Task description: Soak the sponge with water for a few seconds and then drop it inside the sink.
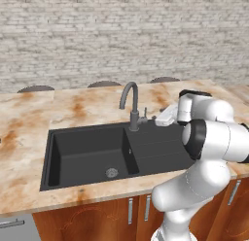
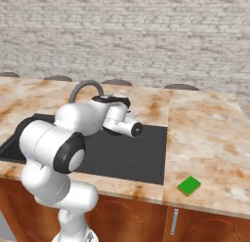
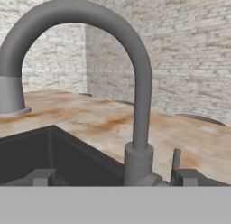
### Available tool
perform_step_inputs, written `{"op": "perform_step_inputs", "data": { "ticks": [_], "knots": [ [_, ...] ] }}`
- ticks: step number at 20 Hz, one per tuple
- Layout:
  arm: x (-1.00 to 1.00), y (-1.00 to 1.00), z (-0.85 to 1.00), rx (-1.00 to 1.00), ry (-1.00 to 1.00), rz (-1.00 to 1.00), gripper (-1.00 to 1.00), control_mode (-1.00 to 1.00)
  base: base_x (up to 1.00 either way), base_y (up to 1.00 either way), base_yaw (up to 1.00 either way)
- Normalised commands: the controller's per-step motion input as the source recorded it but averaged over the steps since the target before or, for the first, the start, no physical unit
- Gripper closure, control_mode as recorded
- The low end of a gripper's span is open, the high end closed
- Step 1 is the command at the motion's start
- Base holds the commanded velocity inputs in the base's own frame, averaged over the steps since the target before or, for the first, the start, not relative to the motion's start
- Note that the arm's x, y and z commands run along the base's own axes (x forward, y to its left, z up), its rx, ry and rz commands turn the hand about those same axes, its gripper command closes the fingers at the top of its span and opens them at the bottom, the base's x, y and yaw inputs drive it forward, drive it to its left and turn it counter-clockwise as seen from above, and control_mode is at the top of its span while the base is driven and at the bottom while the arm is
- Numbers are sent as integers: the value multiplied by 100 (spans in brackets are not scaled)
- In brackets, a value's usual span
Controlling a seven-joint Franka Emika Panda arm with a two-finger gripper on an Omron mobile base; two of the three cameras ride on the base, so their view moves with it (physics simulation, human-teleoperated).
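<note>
My marble counter [image 2: 205, 129] carries the black sink [image 1: 87, 152] with its grey faucet [image 1: 131, 106]; the green sponge [image 2: 189, 186] lies at four o'clock, near the front edge.

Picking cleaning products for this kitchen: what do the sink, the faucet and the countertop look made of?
Sink: matte black, likely composite; no shine. Faucet: smooth grey, probably brushed metal; dull, even tone. Countertop: beige with rusty veins, looks like polished marble or stone.

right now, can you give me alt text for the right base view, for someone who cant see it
A white robot arm reaches over a matte black sink set in a marbled orange countertop, toward a grey curved faucet. A small green sponge lies on the counter to the right of the sink, near the front edge. A pale brick wall runs behind.
</note>
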Motion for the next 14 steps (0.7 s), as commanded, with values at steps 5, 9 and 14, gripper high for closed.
{"op": "perform_step_inputs", "data": {
  "ticks": [5,9,14],
  "knots": [
    [0,13,0,0,0,1,-100,-100,0,0,0],
    [2,6,0,0,0,0,-100,-100,0,0,0],
    [13,0,0,0,0,0,-100,-100,0,0,0]
  ]
}}
